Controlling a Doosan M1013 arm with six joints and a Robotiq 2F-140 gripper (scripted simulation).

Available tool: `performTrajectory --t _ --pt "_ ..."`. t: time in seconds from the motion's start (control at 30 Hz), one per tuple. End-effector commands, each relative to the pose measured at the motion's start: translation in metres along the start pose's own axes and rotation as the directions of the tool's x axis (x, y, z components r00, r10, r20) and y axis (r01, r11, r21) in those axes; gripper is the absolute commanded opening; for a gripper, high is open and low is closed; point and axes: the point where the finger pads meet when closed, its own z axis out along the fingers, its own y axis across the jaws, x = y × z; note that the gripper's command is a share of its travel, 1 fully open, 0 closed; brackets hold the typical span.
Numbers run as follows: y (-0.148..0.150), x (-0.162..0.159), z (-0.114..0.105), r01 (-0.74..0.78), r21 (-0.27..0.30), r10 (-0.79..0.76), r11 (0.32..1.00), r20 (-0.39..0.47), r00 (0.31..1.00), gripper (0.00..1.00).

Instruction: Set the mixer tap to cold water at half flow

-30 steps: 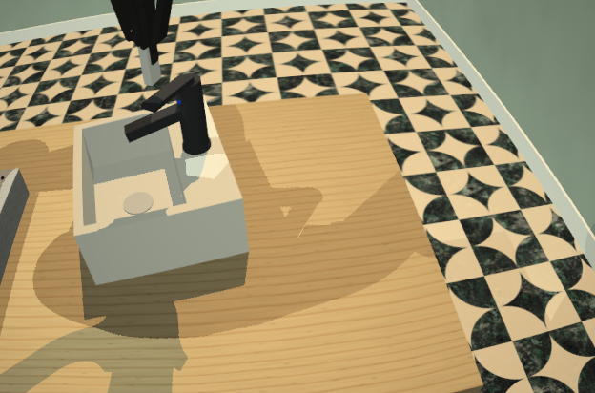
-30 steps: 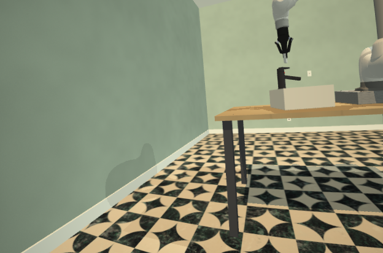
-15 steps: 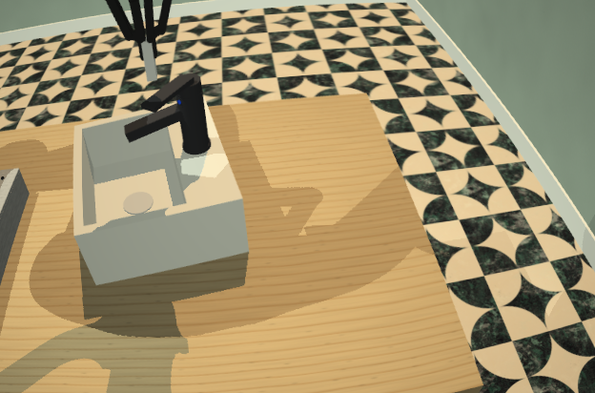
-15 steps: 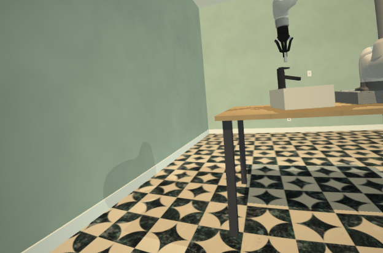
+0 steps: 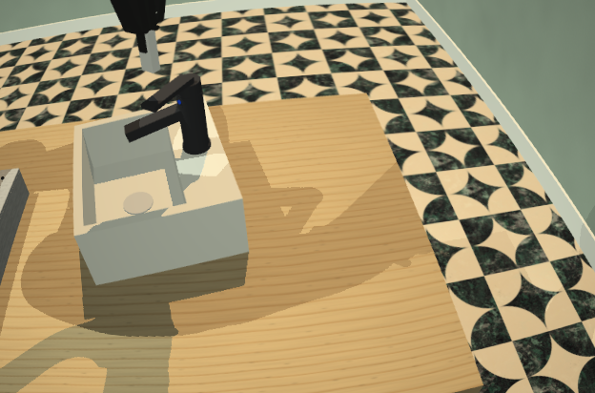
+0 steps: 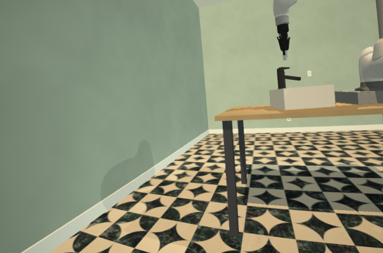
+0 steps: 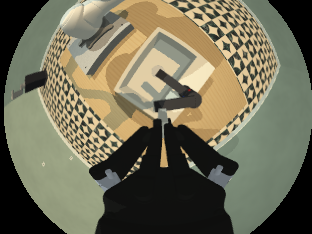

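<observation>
A black mixer tap stands at the back right corner of a pale square basin on the wooden table. Its lever sits on top and points out to the left, turned well to one side of the spout and slightly raised. A blue dot shows on the tap's body facing this camera; no red dot shows in the exterior view. My gripper is shut and empty. It hangs upright a little above the tap and apart from the lever. The wrist view shows the fingertips above the tap.
A grey block holding the robot's base stands at the table's left edge. The table stretches to the right and front of the basin. A basin drain lies in the bowl. Green walls stand behind and to the right.
</observation>
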Motion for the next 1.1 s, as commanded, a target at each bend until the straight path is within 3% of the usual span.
performTrajectory --t 0.0,0.1,0.17,0.2,0.37,0.67,0.73,0.77,0.93,1.07 --pt "-0.0002 -0.0001 -0.0046 0.275 -0.014 -0.275 0.961 -0.003 0.961 0.00" --pt "-0.0003 -0.0001 -0.0068 0.424 -0.010 -0.424 0.905 0.003 0.905 0.00" --pt "-0.0003 -0.0001 -0.0068 0.424 -0.010 -0.424 0.905 0.003 0.905 0.00" --pt "-0.0003 -0.0001 -0.0075 0.559 -0.008 -0.559 0.829 0.007 0.829 0.00" --pt "-0.0004 -0.0002 -0.0098 0.742 -0.002 -0.742 0.670 0.011 0.670 0.00" --pt "-0.0004 -0.0002 -0.0109 0.966 -0.005 -0.966 0.258 0.015 0.258 0.00" --pt "-0.0004 -0.0002 -0.0109 0.966 -0.005 -0.966 0.258 0.015 0.258 0.00" --pt "-0.0004 -0.0002 -0.0109 0.994 -0.013 -0.994 0.109 0.019 0.109 0.39" --pt "-0.0004 -0.0002 -0.0109 0.992 -0.036 -0.992 -0.120 0.037 -0.119 0.39" --pt "-0.0004 -0.0002 -0.0109 0.992 -0.036 -0.992 -0.120 0.037 -0.119 0.39"
